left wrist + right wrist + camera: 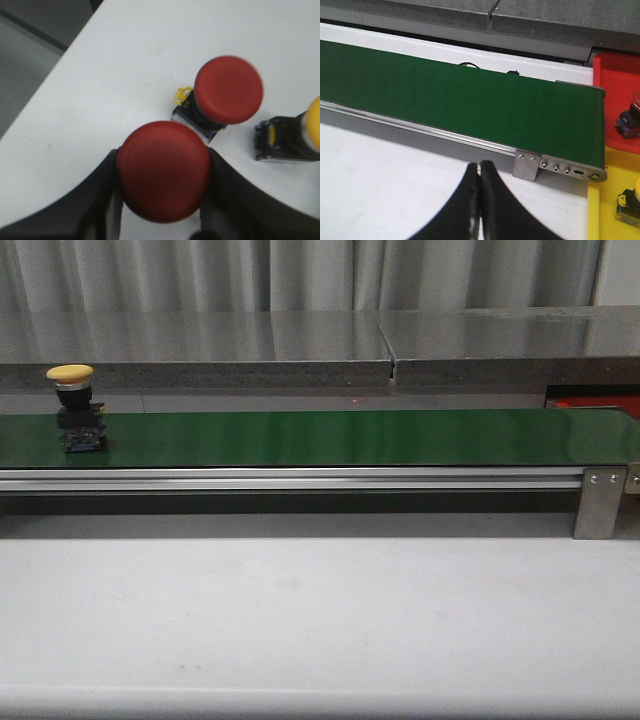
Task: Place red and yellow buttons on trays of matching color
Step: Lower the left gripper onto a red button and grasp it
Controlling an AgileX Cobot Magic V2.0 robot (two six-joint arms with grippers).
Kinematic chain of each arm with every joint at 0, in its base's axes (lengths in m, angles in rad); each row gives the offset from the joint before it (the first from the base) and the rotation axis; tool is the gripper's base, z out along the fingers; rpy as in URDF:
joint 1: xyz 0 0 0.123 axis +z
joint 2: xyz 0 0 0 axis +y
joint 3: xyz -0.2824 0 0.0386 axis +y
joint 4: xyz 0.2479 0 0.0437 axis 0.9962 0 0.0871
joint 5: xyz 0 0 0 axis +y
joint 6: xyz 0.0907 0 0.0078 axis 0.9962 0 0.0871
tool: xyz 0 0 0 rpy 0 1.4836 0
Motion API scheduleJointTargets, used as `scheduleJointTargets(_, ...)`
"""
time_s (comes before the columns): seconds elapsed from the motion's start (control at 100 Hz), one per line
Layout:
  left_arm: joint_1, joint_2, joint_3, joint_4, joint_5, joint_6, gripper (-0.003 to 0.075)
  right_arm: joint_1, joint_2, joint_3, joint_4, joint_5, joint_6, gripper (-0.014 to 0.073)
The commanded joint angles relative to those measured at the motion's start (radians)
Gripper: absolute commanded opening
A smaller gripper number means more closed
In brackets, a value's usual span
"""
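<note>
Nearest the left wrist camera, a red button (163,170) fills the space between the left gripper's (162,192) two dark fingers (107,192), which are clamped on the body behind its domed cap above a white table (100,85). The cap faces the camera, so its long axis runs down toward the table. Just beyond it stands a second red button (227,90) on the table, cap up, and a yellow button (292,137) stands upright beside that, cap up.

The right gripper (479,200) is empty, fingers pressed together, near the green belt (470,100). Past the belt's end sit a red tray (615,80) and a yellow tray (605,200), each already holding a button.

In the front view, another yellow button (74,405) stands upright on the belt's left end.

The step appears to be feeding: the held red button likely needs setting upright on the belt.
</note>
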Motion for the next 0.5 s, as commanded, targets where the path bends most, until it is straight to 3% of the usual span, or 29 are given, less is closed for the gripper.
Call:
scheduleJointTargets(0.0, -0.005, -0.137, -0.032, -0.039, -0.032, -0.001, -0.0019, -0.001, -0.007, -0.024, 0.024, -0.060, -0.008, -0.0117)
scheduleJointTargets(0.31, -0.080, -0.357, -0.016, -0.081, 0.123, -0.001, -0.0019, -0.001, -0.007, -0.024, 0.024, -0.060, -0.008, -0.0117)
scheduleJointTargets(0.49, -0.159, -0.446, 0.051, -0.081, 0.136, -0.001, -0.0019, -0.001, -0.007, -0.024, 0.024, -0.060, -0.008, -0.0117)
